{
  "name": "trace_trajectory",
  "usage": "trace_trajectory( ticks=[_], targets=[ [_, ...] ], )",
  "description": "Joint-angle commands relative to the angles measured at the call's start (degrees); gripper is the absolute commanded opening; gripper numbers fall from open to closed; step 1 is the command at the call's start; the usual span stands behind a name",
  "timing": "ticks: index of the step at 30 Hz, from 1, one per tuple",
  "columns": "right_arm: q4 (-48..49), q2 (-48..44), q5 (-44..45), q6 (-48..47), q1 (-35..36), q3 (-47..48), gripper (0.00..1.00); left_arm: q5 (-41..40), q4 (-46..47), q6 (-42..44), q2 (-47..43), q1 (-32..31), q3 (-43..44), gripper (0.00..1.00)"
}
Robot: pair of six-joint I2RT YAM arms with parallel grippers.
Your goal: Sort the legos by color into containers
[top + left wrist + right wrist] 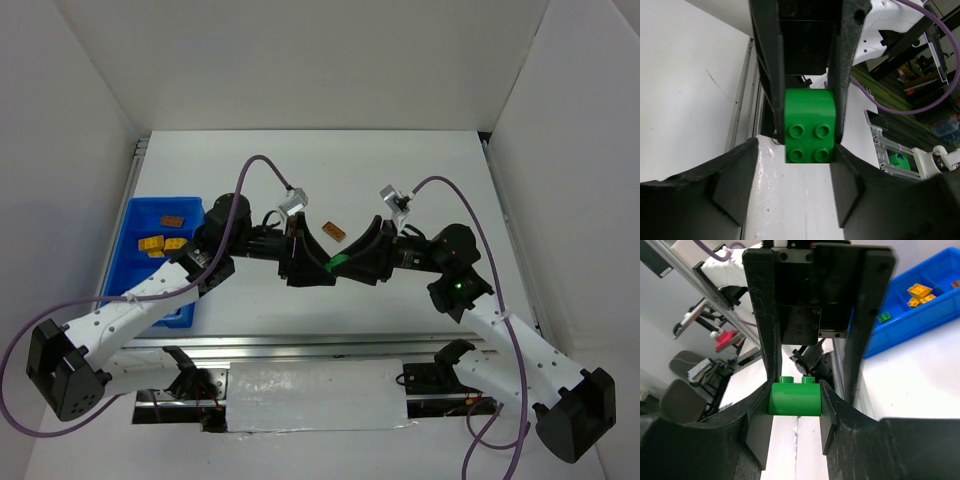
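A green lego (795, 401) is clamped between the pads of my right gripper (796, 412), which is shut on it above the middle of the table. My left gripper (796, 165) faces it head-on, jaws open on either side of the same green lego (809, 125). Its right finger (852, 185) sits at the brick's corner, and a gap shows at the left finger (735, 185). From above, both grippers meet at the green lego (338, 262). The blue tray (135, 215) lies at the left, holding yellow legos (152, 243) and a brown-orange one (172, 220).
A loose brown-orange lego (333, 232) lies on the table just behind the two grippers. The right wrist view shows the blue tray (940, 325) with yellow legos (919, 290) and a small green one (884, 317) in separate compartments. White walls enclose the table.
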Motion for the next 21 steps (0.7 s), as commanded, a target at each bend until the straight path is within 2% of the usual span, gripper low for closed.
trace_trajectory(
  ticks=[1, 3, 4, 8, 9, 11, 12, 16, 17, 21],
  targets=[
    [0.84, 0.49, 1.47, -1.56, 0.72, 3.06, 0.00, -0.05, 1.75, 1.57, -0.41, -0.31, 2.96, 0.68],
    [0.84, 0.66, 1.99, -1.65, 0.99, 2.89, 0.00, 0.12, 2.28, 1.30, 0.03, -0.40, 3.13, 0.61],
    [0.67, 0.66, 2.08, -1.74, 0.81, 3.06, 0.00, 0.21, 2.28, 1.30, 0.21, -0.40, 3.22, 0.52],
    [0.40, 1.54, 2.00, -1.91, 0.81, 2.97, 0.00, -0.05, 1.67, 1.65, 0.47, -0.40, 3.66, 0.44],
    [0.83, 1.63, 2.08, -1.74, 0.90, 2.89, 0.02, -0.14, 1.84, 1.57, 0.47, -0.49, 3.75, 0.29],
    [1.97, 1.98, 1.91, -1.30, 0.90, 2.19, 0.09, 0.03, 1.76, 1.74, 0.65, -0.40, 4.01, 0.10],
    [2.50, 2.07, 1.65, -1.04, 0.81, 2.01, 0.23, 0.21, 1.58, 1.83, 0.65, -0.49, 4.54, 0.00],
    [4.88, 2.07, 0.50, 0.02, 0.90, 1.22, 0.79, 1.35, 3.43, 1.22, 0.56, -0.40, 4.19, 0.00],
    [4.19, 1.81, 1.02, 0.02, 0.81, 1.21, 0.99, 1.35, 4.12, 1.04, 0.21, -0.40, 3.93, 0.00],
    [-0.38, -0.74, 6.38, -2.00, 0.55, 1.04, 1.00, 0.48, 2.81, 1.92, -0.05, -0.40, 4.36, 0.00]
  ],
)
